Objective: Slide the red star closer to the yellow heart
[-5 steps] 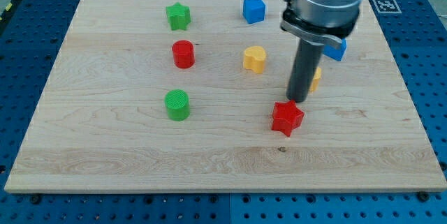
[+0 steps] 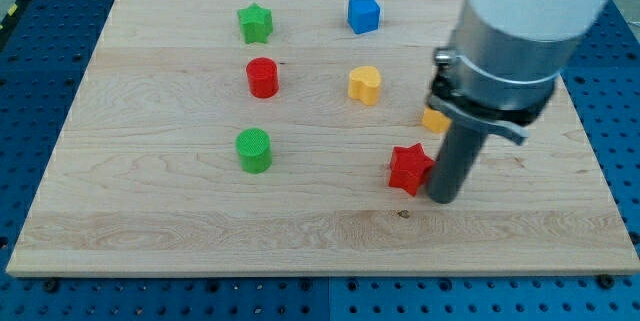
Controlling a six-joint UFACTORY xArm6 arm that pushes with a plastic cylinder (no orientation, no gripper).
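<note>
The red star lies on the wooden board, below and to the right of the yellow heart. My tip rests on the board right against the star's lower right side. The rod rises from there toward the view's upper right, and the arm above it hides part of the board.
A green star and a blue cube sit near the view's top. A red cylinder and a green cylinder stand at left. An orange-yellow block shows partly behind the arm.
My tip moved from just above the red star down and to the right, to the star's lower right side. The arm now hides the blue block at right. The star barely moved.
</note>
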